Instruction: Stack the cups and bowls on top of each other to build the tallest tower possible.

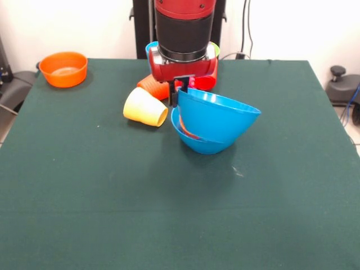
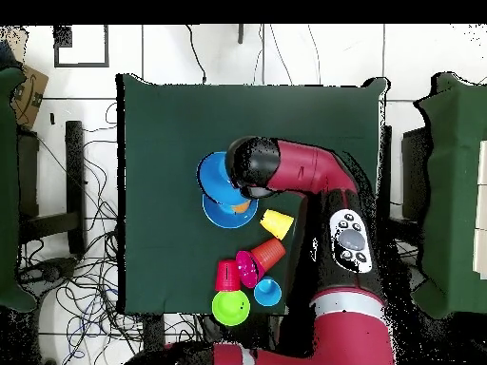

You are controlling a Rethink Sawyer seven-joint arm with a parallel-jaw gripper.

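While tilted, top blue bowl [image 1: 220, 117] is held over lower blue bowl [image 1: 198, 140] mid-surface; jaws of gripper [image 1: 177, 93] seem to pinch its rim. Level it before release so it nests. Yellow cup [image 1: 145, 107] lies beside.

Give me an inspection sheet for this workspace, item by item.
Surface: dark green table, near half bare.
Job's things: upper blue bowl tilted, held over lower blue bowl; pale yellow cup and orange cup lying on their sides; orange bowl alone at a far corner; red cup, lime-green bowl and light blue cup clustered near the robot's base.
Clutter: nothing seen.
Gripper: gripper at the tilted bowl's rim; shut on it.
Cables: loose tangle on the floor beside the table.
Surroundings: white tiled floor, more green tables at the sides.
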